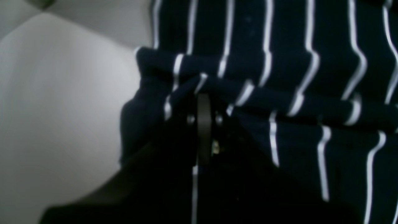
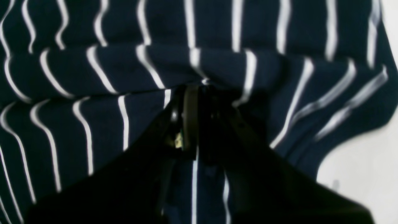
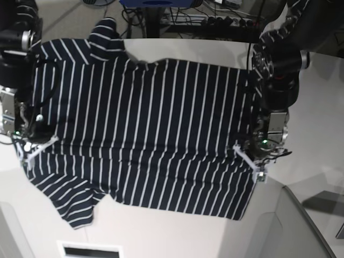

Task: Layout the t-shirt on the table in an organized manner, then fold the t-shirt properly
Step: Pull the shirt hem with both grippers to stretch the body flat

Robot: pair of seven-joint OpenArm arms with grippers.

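Pinching a fold of the shirt [image 1: 279, 93], the left gripper [image 1: 203, 105] has its jaws pressed together on the dark cloth, close up in the left wrist view. White table [image 1: 62, 109] shows just beside that pinched edge. The right gripper [image 2: 199, 90] is the same in its own view: jaws tight on a raised ridge of the shirt [image 2: 93, 77], with a bit of table [image 2: 367, 161] past the cloth edge.

Seen from the base view, the shirt [image 3: 145, 134] lies spread wide on the table [image 3: 317, 123], stripes running across it. The side of the shirt nearest the camera stops short of the table's near edge, with one sleeve lying flat at the near corner. The left gripper [image 3: 260, 171] grips the shirt's edge on one side, and the right gripper [image 3: 26, 151] grips the other side. Cloth between them looks pulled fairly flat. At the far side of the shirt, the other sleeve sticks up toward the back of the table. Beyond the table, cables [image 3: 215, 19] lie on the floor.
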